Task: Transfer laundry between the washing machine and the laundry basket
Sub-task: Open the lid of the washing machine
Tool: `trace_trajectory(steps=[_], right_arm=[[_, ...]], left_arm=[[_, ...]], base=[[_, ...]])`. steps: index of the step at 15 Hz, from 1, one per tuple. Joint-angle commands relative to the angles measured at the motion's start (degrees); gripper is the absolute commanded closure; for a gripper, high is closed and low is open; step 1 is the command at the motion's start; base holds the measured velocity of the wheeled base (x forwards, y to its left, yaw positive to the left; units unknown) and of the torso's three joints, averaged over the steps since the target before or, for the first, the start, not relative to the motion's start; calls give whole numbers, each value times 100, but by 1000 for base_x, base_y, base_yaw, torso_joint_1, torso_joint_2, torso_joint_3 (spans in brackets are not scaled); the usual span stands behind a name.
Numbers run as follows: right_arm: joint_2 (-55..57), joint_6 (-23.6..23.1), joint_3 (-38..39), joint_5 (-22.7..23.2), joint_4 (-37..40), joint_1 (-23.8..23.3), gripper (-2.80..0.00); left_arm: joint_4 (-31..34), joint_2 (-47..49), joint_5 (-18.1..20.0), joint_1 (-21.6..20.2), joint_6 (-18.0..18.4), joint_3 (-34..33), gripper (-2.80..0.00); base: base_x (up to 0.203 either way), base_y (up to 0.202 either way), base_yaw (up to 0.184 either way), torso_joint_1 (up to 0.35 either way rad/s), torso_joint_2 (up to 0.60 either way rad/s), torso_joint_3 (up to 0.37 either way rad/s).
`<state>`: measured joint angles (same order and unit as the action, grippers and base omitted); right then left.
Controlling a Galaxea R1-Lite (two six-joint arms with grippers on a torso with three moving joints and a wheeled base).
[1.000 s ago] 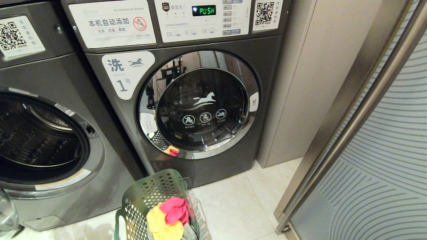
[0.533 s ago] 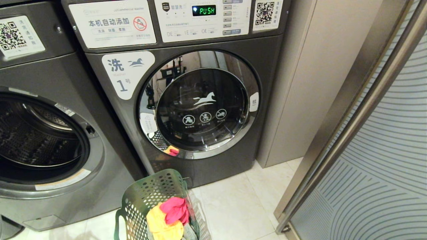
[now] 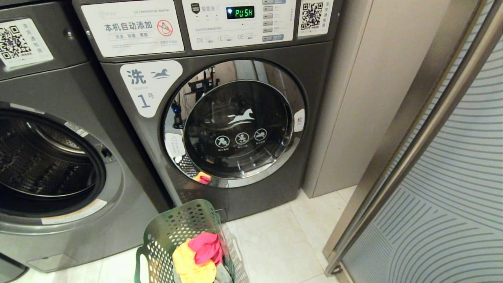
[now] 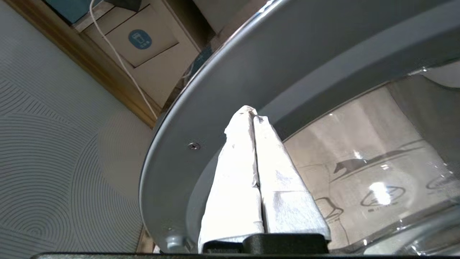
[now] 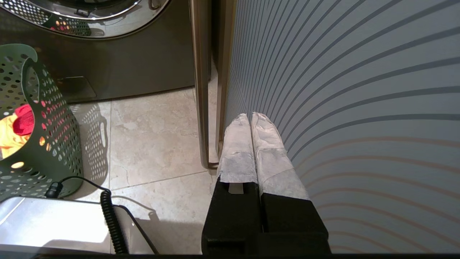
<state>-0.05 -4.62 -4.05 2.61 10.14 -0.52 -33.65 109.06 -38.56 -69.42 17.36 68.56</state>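
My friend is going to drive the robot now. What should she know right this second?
Left gripper: shut, empty, close by the open glass door.
Right gripper: shut, empty, parked low beside the striped panel.
Laundry basket: on the floor before the machine marked 1, yellow and pink laundry inside.
Washing machine: open at left, no clothes visible in the drum.
Left: every garment in the basket.

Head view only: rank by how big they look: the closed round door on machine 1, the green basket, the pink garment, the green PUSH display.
1. Closed round door
2. Green basket, cut off by the frame's bottom edge and nearer the camera, so true size is unsure
3. Pink garment
4. PUSH display
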Motion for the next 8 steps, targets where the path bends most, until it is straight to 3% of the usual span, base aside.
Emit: trace_trajectory(steps=[1, 8], right_arm=[[5, -4, 0, 3, 5, 0, 0], [5, -4, 0, 3, 5, 0, 0]], left_arm=[[-28, 272, -22, -152, 5, 235, 0], [25, 1380, -12, -592, 3, 1613, 0]], base=[[0, 0, 0, 0, 0, 0], [0, 0, 0, 0, 0, 0]])
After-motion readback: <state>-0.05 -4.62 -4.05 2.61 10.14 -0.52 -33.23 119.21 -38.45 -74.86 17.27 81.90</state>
